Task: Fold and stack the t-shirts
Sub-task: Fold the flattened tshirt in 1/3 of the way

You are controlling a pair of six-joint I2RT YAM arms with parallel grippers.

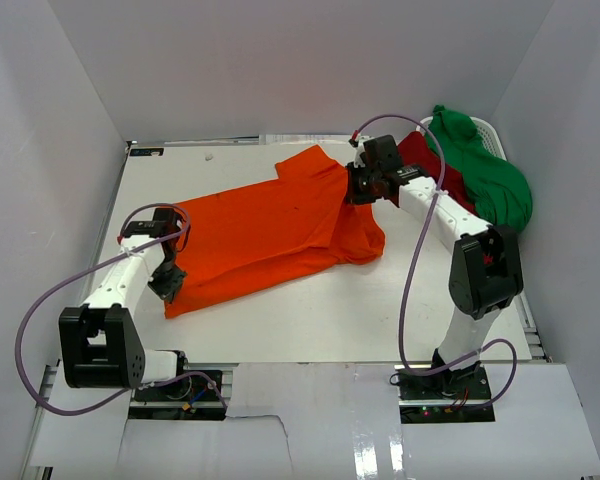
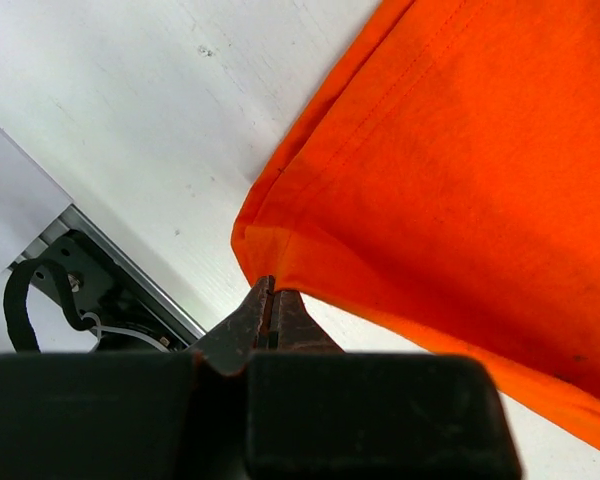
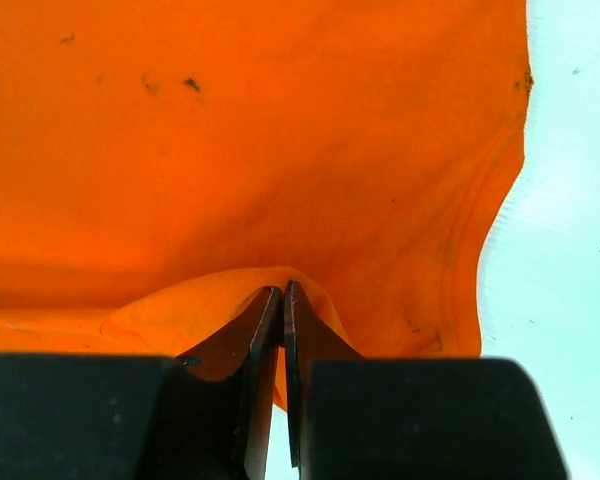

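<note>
Orange t-shirt [image 1: 270, 230]: held partly raised across the middle of the table [image 1: 280, 335], slanting from near left to far right.
Left gripper [image 1: 168, 283]: jaws pressed together, pinching the shirt's near-left hem corner at the very edge of the cloth.
Right gripper [image 1: 363, 185]: jaws all but together, pinching a small raised fold at the shirt's far-right end, with a stitched edge just beside it.
Other shirts: dark red t-shirt [image 1: 430, 165] and green t-shirt [image 1: 485, 175] are heaped together, touching, at the far right corner. The right arm hides whether the red meets the orange.
Edges: the orange hem runs along bare table at near left.
Open room: bare tabletop lies in front of the orange shirt and at far left.
Count: three t-shirts, one of each colour, and two grippers.
</note>
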